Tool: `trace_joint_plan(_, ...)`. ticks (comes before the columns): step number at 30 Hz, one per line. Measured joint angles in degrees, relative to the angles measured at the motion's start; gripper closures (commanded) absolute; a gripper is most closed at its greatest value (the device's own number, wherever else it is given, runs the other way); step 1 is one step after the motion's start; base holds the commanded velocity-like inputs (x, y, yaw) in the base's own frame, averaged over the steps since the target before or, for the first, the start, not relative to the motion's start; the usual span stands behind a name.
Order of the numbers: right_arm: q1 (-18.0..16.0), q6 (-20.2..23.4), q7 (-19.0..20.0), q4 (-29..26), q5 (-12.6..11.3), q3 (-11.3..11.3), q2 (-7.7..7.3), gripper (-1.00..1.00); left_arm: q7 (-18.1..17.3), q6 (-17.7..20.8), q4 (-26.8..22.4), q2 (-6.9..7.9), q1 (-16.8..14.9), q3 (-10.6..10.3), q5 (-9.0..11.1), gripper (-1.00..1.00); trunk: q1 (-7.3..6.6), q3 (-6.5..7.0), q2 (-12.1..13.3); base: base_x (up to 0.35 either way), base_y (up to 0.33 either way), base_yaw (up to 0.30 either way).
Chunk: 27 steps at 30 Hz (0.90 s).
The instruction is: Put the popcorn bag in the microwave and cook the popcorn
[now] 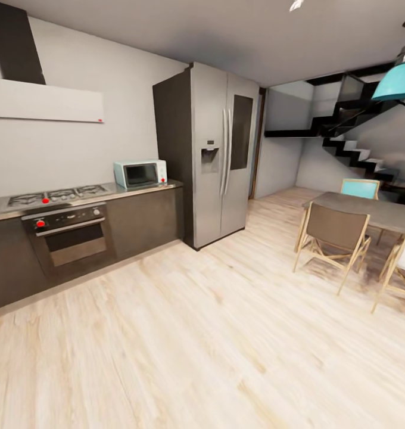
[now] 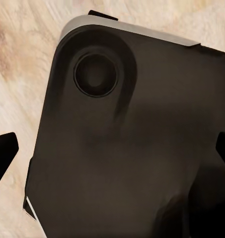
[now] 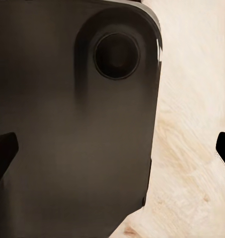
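From across the kitchen, the pale mint-blue microwave (image 1: 140, 174) stands with its dark door shut on the steel countertop (image 1: 172, 184), right of the gas hob (image 1: 56, 195). The popcorn bag and popcorn are out of view. My left gripper (image 2: 113, 151) hangs open over my dark base and the wood floor, its black fingertips (image 2: 3, 153) far apart with nothing between them. My right gripper (image 3: 113, 148) is open the same way, fingertips (image 3: 224, 148) wide, over the base's other corner.
A dark steel oven (image 1: 68, 235) sits under the hob, with a flat white hood (image 1: 44, 100) above. A tall steel fridge (image 1: 217, 155) ends the counter run. A dining table (image 1: 369, 211) with chairs (image 1: 333, 235) stands at right, stairs (image 1: 357, 152) behind. Wide pale wood floor (image 1: 196, 333) lies between.
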Motion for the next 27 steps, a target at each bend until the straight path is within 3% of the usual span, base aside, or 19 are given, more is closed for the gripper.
trace_joint_plan(27, 0.0, -0.2, 0.0, 0.0, 0.5, 0.3, 0.29, -1.0, 0.0, 0.0, 0.0, -0.01, 0.0, 0.0, -0.1, -1.0, 0.0, 0.0, 0.0, 0.323, 0.0, 0.0)
